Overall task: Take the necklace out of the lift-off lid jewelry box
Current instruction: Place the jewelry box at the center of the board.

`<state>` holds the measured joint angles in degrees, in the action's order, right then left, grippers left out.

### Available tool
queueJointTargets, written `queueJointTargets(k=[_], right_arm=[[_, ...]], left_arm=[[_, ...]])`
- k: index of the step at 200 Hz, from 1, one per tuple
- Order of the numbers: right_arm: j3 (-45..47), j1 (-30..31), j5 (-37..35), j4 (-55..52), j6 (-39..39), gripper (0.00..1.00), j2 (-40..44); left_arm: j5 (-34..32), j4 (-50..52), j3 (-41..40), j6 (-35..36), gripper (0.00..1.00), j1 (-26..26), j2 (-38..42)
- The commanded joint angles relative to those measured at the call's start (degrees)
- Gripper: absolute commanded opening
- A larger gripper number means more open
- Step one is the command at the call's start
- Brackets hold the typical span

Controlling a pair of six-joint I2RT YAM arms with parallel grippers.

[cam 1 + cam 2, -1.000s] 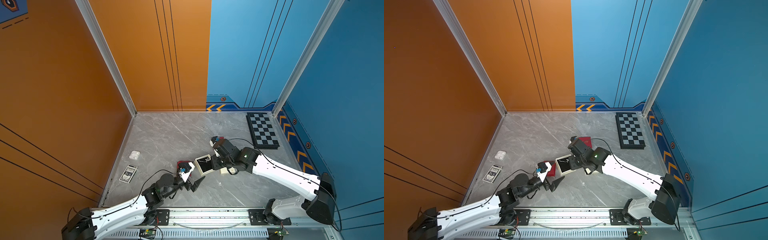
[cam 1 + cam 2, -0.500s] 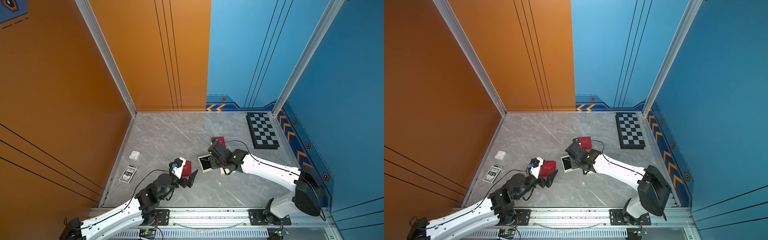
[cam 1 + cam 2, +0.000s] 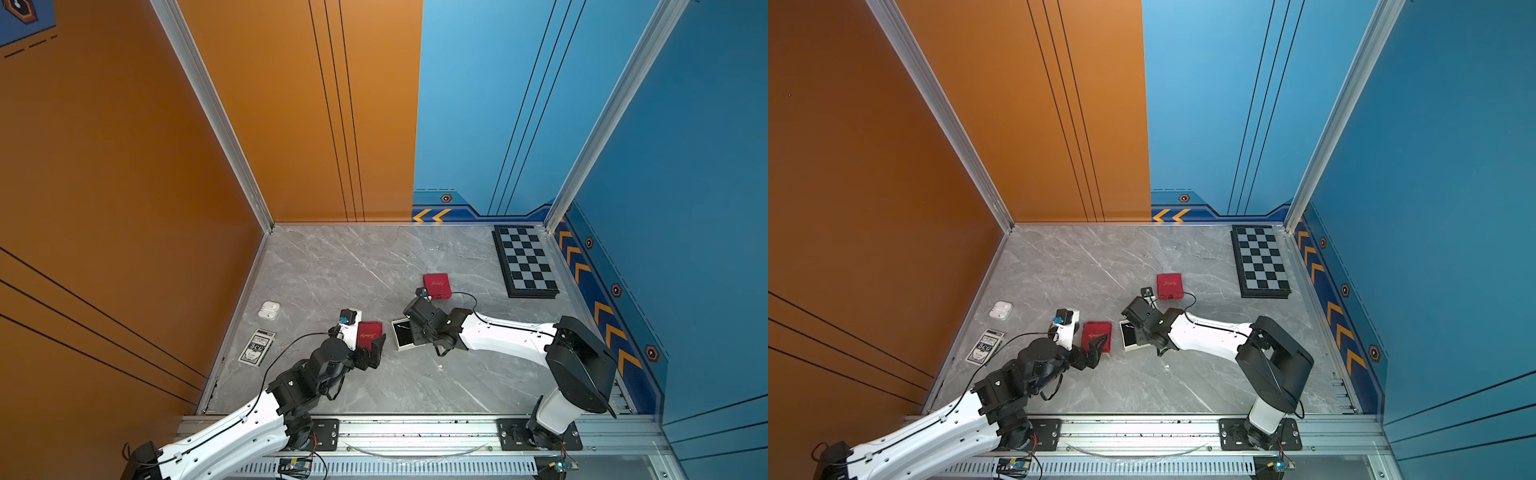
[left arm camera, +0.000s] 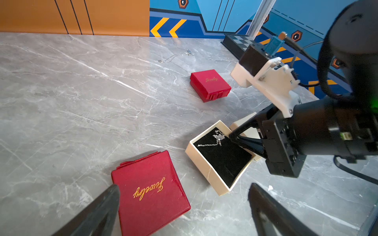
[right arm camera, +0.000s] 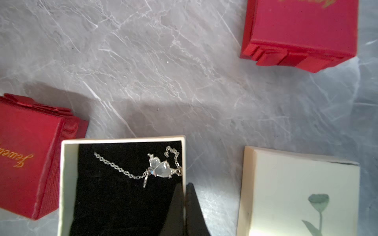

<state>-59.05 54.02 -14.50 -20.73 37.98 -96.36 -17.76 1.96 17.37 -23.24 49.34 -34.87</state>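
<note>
Enclosure of orange wall panels (image 3: 124,166) and blue wall panels (image 3: 498,104) around a grey marble-pattern bench (image 3: 365,266).

The right jaws are closed on one thin wall of the open cream jewelry box. One jaw is inside the box (image 4: 204,165), above its black lining, and the other is outside. The necklace (image 5: 157,167) lies inside that box on the lining. Its chain is slack and its pale winged pendant is just ahead of the closed jaws. Contact between the two cannot be confirmed. The cream lid (image 5: 296,183), printed with a flower, lies off the box on the bench, just to one side of the right jaws.

The left jaws are spread wide and empty. A red jewelry box (image 4: 151,194), gold lettering uppermost, sits on the bench directly ahead of them with its edge at one jaw. Whether it touches cannot be told.

A second red jewelry box (image 3: 436,284), closed, stands beyond the right jaws, apart from them. A loose chain (image 4: 176,56) lies farther beyond it. A chessboard (image 3: 525,262) lies well beyond the right jaws, by the blue panels. A card deck (image 3: 257,347) and a white earbud case (image 3: 269,309) lie well to the outer side of the left jaws, by the orange panels.
</note>
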Motion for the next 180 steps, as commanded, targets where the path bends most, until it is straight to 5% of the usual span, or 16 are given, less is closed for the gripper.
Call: queueJointTargets(k=[1, 180], right_arm=[[1.3, 0.3, -2.8, 1.5, 3.0, 0.02, -1.6], [1.4, 0.7, -4.2, -0.9, 2.6, 0.18, 1.6]], left_arm=[[1.3, 1.6, 1.9, -1.5, 0.98, -0.7, -0.3], [4.5, 4.4, 3.6, -2.4, 0.99, -2.0, -1.1]])
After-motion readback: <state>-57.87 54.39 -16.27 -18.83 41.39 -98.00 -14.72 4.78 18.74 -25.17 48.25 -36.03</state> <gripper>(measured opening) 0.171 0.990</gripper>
